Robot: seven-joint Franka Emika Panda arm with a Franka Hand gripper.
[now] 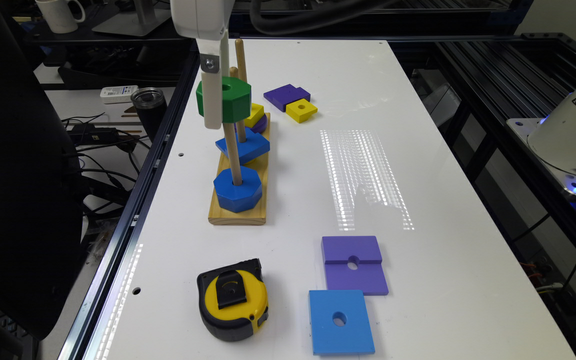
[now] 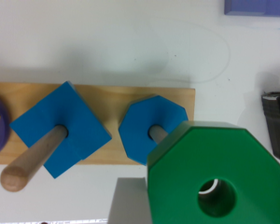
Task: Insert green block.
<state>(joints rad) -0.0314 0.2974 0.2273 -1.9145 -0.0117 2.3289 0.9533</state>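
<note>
The green block (image 1: 233, 97) is a thick dark-green octagon with a round centre hole, held well above the board. My gripper (image 1: 218, 112) is shut on its sides; one grey finger (image 2: 130, 201) shows in the wrist view beside the green block (image 2: 233, 158). It hangs over the front peg (image 1: 232, 150) of the wooden board (image 1: 238, 215). That peg carries the blue octagonal block (image 1: 238, 192) at its foot. The peg runs up under the green block, and a pale arc shows inside its hole. I cannot tell whether the peg tip is inside the hole.
The middle peg holds a blue square block (image 1: 245, 145); the far peg holds yellow and purple pieces (image 1: 256, 117). Loose purple (image 1: 285, 95) and yellow (image 1: 301, 110) blocks lie behind. A tape measure (image 1: 233, 300), a purple square (image 1: 354, 265) and a blue square (image 1: 340, 322) lie in front.
</note>
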